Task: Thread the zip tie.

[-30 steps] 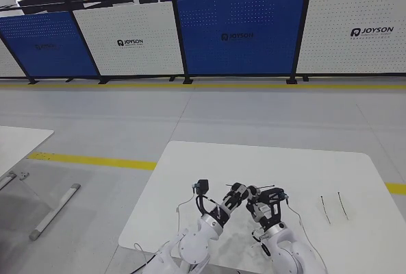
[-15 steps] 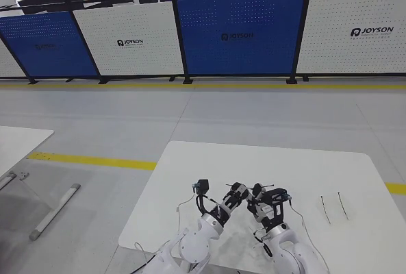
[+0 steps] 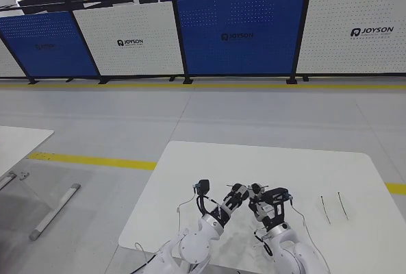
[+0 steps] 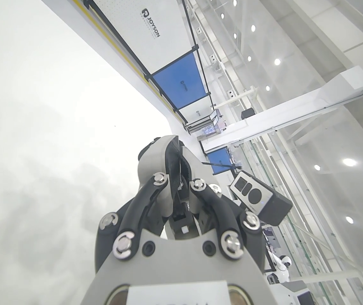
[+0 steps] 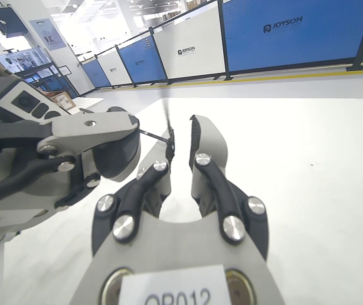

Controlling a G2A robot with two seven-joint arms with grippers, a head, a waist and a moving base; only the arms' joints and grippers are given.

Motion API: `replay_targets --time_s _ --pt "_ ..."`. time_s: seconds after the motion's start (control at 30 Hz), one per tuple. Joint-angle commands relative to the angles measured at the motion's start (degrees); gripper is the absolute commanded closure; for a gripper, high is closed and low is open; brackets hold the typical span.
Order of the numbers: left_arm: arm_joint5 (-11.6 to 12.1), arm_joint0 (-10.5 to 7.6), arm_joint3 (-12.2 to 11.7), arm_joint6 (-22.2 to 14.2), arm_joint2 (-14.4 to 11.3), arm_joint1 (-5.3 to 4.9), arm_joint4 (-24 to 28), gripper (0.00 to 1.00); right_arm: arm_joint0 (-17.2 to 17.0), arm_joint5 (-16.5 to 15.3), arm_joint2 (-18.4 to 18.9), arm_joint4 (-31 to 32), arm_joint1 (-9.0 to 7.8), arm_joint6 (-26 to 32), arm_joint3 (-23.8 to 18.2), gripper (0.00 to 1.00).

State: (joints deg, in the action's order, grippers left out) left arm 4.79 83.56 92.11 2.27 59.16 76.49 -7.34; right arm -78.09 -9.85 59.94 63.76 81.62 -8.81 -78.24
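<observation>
1. Your left gripper [image 4: 175, 152] is clenched on the zip tie [image 5: 154, 136]. The thin black zip tie comes out from between its fingertips.
2. Your right gripper [image 5: 183, 130] is released, and you can see a gap between its two pads [image 5: 170, 149]. The zip tie touches one of these pads and from there it turns upward.
3. Both grippers stand tip to tip, very close together, over the desk [image 3: 257, 159], near the middle of its near edge.
4. Two other zip ties [image 3: 324, 209] lie flat on the desk, side by side. They are well apart from the grippers, toward the right edge.
</observation>
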Motion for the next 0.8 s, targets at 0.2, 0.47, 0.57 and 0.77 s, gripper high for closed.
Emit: replay_targets --time_s 0.2,0.47,0.57,0.77 --pt "0.4 0.11 0.1 0.2 0.1 0.00 0.3 1.00 0.2 -0.2 0.0 -0.7 0.07 -0.2 0.6 1.00" --pt "1.1 0.44 0.4 0.2 0.1 -0.05 0.1 1.00 0.6 -0.4 -0.3 -0.6 0.15 0.0 1.2 1.00" --pt "1.1 0.44 0.4 0.4 0.1 -0.04 0.2 1.00 0.7 -0.8 -0.3 -0.8 0.12 0.7 1.8 1.00" --pt "1.1 0.41 0.4 0.9 0.5 -0.04 0.4 1.00 0.8 -1.5 0.1 -1.1 0.02 0.5 3.4 0.93"
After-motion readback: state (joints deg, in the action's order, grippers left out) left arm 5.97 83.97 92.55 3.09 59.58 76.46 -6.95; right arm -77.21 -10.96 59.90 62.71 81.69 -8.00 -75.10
